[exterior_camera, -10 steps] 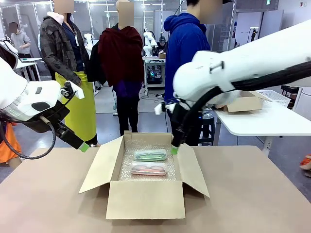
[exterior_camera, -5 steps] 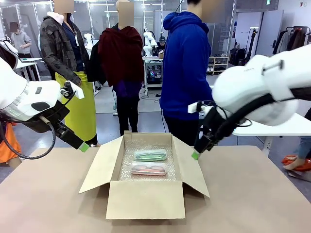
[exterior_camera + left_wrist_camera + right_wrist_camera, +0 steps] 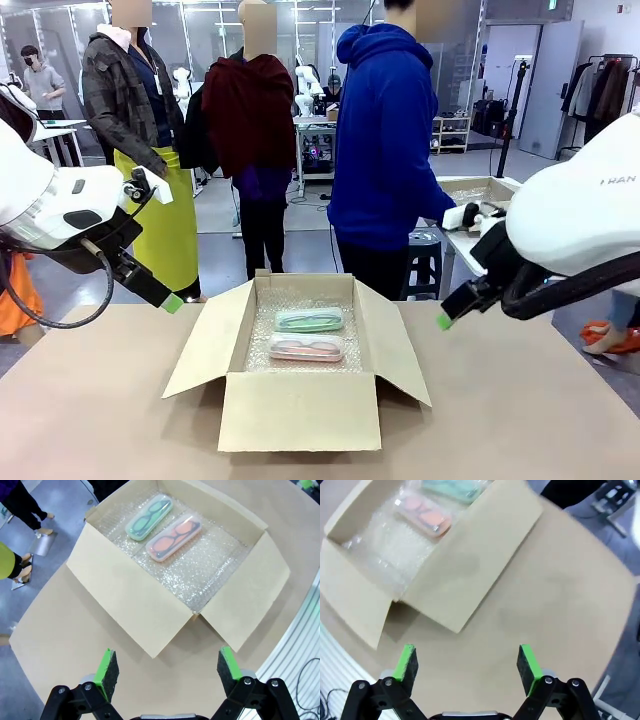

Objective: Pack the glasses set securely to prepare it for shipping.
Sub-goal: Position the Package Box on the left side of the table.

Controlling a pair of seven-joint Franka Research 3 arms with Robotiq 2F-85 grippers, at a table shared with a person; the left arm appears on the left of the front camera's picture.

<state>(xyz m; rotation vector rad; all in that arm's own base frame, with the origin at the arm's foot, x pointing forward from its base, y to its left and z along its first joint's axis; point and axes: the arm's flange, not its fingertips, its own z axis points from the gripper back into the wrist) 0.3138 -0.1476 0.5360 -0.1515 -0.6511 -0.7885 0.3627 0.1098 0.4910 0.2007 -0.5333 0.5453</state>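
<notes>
Right tool point(image 3: 444, 320) has swung from over the box point(image 3: 300, 410) to its right, spread wide. Left tool point(image 3: 172, 302), also wide, hangs left of it. Mint case point(image 3: 309, 320) and pink case point(image 3: 306, 348) lie inside.

The box point(image 3: 300, 410) stands on the middle of the table point(image 3: 520, 400). Inside it, on bubble wrap point(image 3: 200, 570), the far case point(image 3: 309, 320) lies just behind the near case point(image 3: 306, 347). My left gripper point(image 3: 164, 666) and right gripper point(image 3: 466, 662) flank the box.
</notes>
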